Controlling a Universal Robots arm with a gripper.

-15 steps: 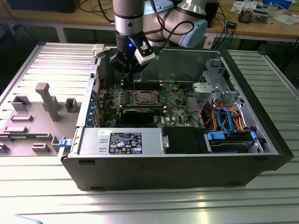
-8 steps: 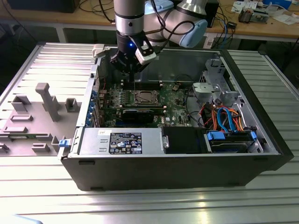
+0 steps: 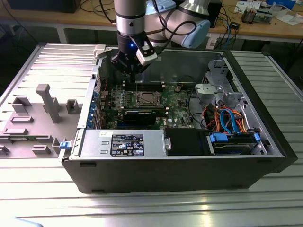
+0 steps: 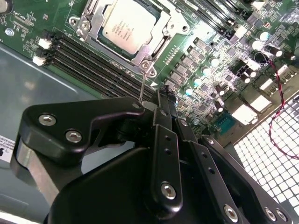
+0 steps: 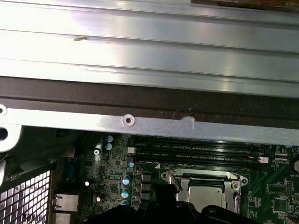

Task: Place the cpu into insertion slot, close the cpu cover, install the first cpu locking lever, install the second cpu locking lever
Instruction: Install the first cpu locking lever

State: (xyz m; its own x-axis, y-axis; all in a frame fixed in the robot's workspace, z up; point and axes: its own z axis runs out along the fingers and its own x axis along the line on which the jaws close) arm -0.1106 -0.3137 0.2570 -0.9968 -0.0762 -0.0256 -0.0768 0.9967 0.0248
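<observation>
Grey plastic fixtures (image 3: 47, 101): they stand on the ribbed metal desk (image 3: 265, 198) at nine o'clock from the open black computer case (image 3: 189, 175), well apart from the work.

Jaws: they hang over the green circuit board (image 3: 182, 101) near the case's far wall. In the second wrist view they are pressed together, and they look to be pinching the tip of the thin silver wire locking lever (image 4: 144, 84).

Lever axis: in the exterior view the locking lever (image 3: 136, 82) stands close to upright. It runs twelve to six, from the jaws down to the socket's eleven o'clock corner.

Flat square silver-topped cpu (image 4: 127, 25): it lies seated in the square metal-rimmed insertion slot (image 4: 85, 25). In the exterior view this is at about five o'clock from the jaws and just below them.

Thin silver frame-shaped cpu cover (image 4: 161, 41): it lies flat around the chip, so it appears to be shut already.

Key relation: the lever's foot sits at the slot's corner. Its free end is up in the jaws, almost directly above that foot.

Step, as a judgement: the placing and covering look done, and a lever is in hand. Which of the two levers it is cannot be told.

Long black memory slots (image 4: 93, 60): they lie just beside the slot, along the edge nearest the lever's foot.

Blue and orange cables (image 3: 227, 118): they lie at three o'clock from the slot, well apart from it.
</observation>
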